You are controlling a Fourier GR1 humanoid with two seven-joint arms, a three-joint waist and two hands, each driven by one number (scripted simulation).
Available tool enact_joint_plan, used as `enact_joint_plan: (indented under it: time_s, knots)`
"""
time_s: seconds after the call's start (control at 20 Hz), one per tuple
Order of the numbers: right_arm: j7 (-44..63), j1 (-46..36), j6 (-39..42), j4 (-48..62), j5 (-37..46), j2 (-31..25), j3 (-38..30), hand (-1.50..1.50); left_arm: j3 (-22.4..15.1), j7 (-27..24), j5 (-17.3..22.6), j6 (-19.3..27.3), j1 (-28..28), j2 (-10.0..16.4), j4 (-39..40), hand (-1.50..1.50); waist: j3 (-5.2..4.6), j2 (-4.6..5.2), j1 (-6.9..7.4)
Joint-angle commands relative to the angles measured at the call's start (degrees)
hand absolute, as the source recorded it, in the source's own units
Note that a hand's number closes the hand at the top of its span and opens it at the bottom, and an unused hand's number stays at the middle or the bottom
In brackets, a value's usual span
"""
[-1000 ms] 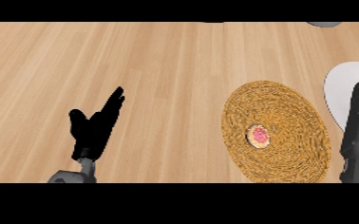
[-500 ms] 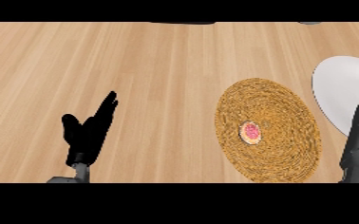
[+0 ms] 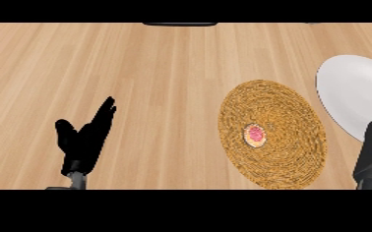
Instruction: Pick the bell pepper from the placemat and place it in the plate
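A small red and yellow bell pepper [image 3: 254, 134] lies near the middle of a round woven placemat [image 3: 280, 108] at the right of the wooden counter. A white plate [image 3: 347, 93] sits just right of the placemat, cut off by the view's right edge. My left hand [image 3: 85, 141] rests open at the lower left, fingers up, far from the pepper. Only a dark sliver of my right hand [image 3: 364, 158] shows at the lower right edge, beside the placemat and below the plate. Neither hand touches the pepper.
A dark object [image 3: 179, 24] pokes in at the counter's far edge, top centre. Bare wooden counter [image 3: 160, 78] spreads between my left hand and the placemat.
Placemat, pepper and plate have slid leftward in the view, and more of the plate now shows. My left hand keeps its open pose, also a little further left.
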Motion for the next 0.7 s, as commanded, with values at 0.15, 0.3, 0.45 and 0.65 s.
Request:
enact_joint_plan:
  time_s: [0.15, 0.3, 0.45, 0.65]
  knots:
    - [-7.0, 0.8, -9.4, 17.4, -20.0, -8.0, -2.9, -1.50, -0.1, 2.0, 0.1, 0.6, 2.5, -0.4, -0.6, 0.00, -0.26, -0.12, -0.53]
    - [-11.4, -0.3, -18.1, 20.7, -23.9, -8.4, -0.7, -1.50, -1.6, -1.8, -1.0, -0.5, 2.2, -1.8, 2.8, 0.00, -0.25, 0.19, -0.13]
    - [-17.1, 0.0, -24.3, 17.6, -27.8, -7.4, 2.2, -1.50, -0.3, 0.6, -0.4, 0.1, 0.3, -1.4, 2.2, 0.00, -0.27, -0.14, -0.70]
    - [-19.5, 0.8, -30.7, 15.6, -32.7, -7.6, 3.4, -1.50, -0.6, 0.9, -1.3, 0.6, 0.5, -1.3, 2.7, 0.00, -0.30, -0.14, -0.81]
